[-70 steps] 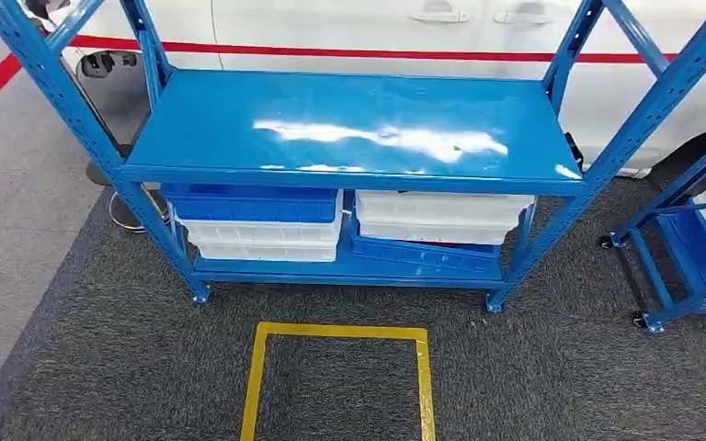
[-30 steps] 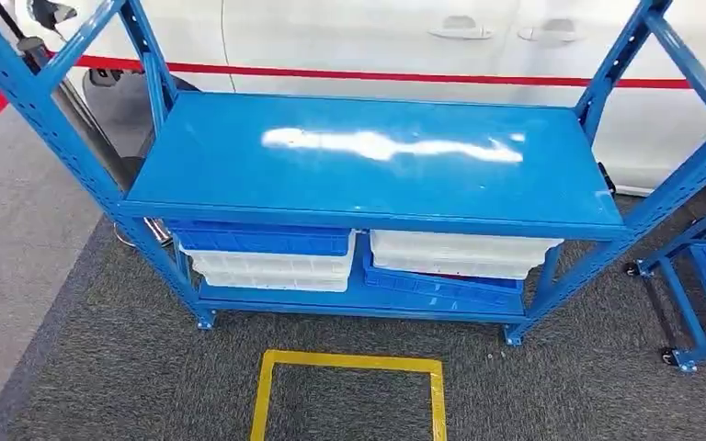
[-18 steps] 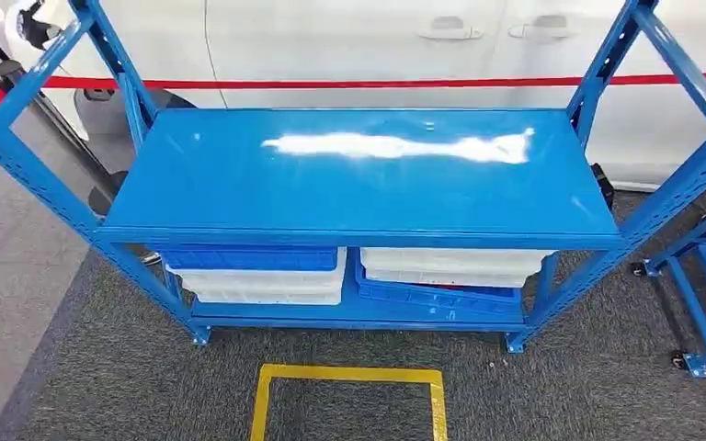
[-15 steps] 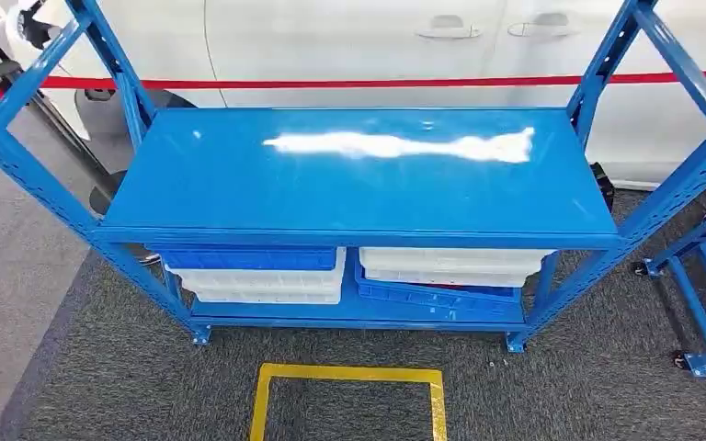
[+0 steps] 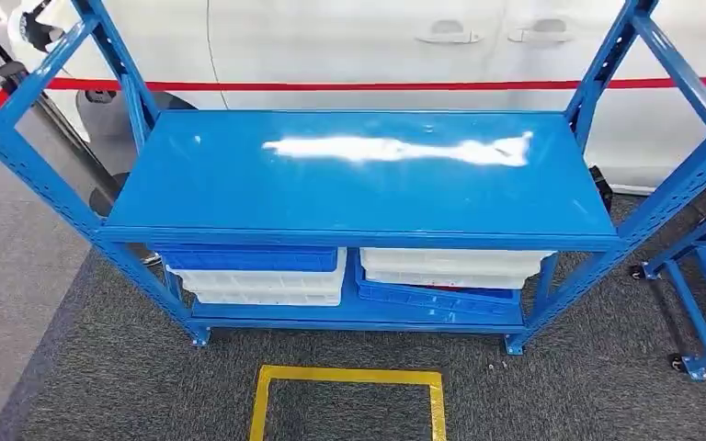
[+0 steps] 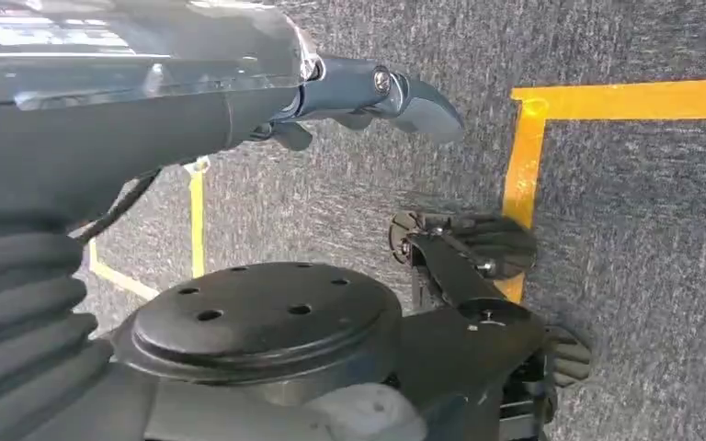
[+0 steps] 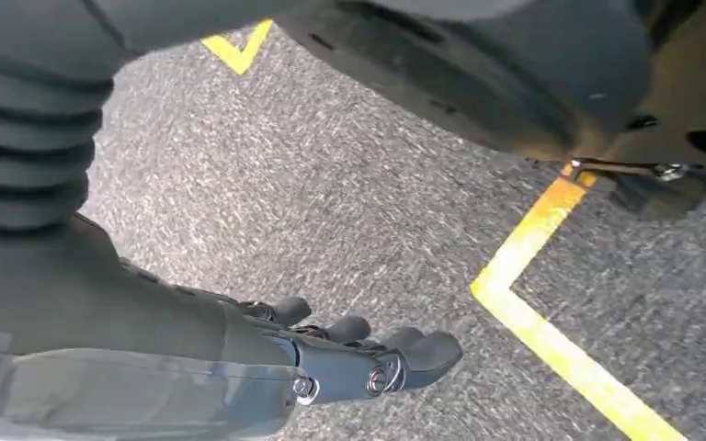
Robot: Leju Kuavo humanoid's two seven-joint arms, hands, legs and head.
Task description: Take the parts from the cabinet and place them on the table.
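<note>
On the bottom shelf of the blue cabinet (image 5: 358,175), white and blue part bins (image 5: 262,274) sit stacked beneath a bare middle shelf. Left hand (image 6: 368,96) and right hand (image 7: 349,363) hang over grey carpet beside yellow floor tape (image 5: 347,376), fingers loosely apart, holding nothing.

Head view bright, even overhead light; long white glare streak across blue shelf (image 5: 358,175) top. Soft shadow under shelf dims bins (image 5: 267,276) below. Focus sharp at shelf, uprights splay outward toward frame edges. Wrist views dimmer; near grey covers blurred, carpet (image 6: 643,230) grain crisp, left hand (image 6: 377,92) glossy with highlights.
</note>
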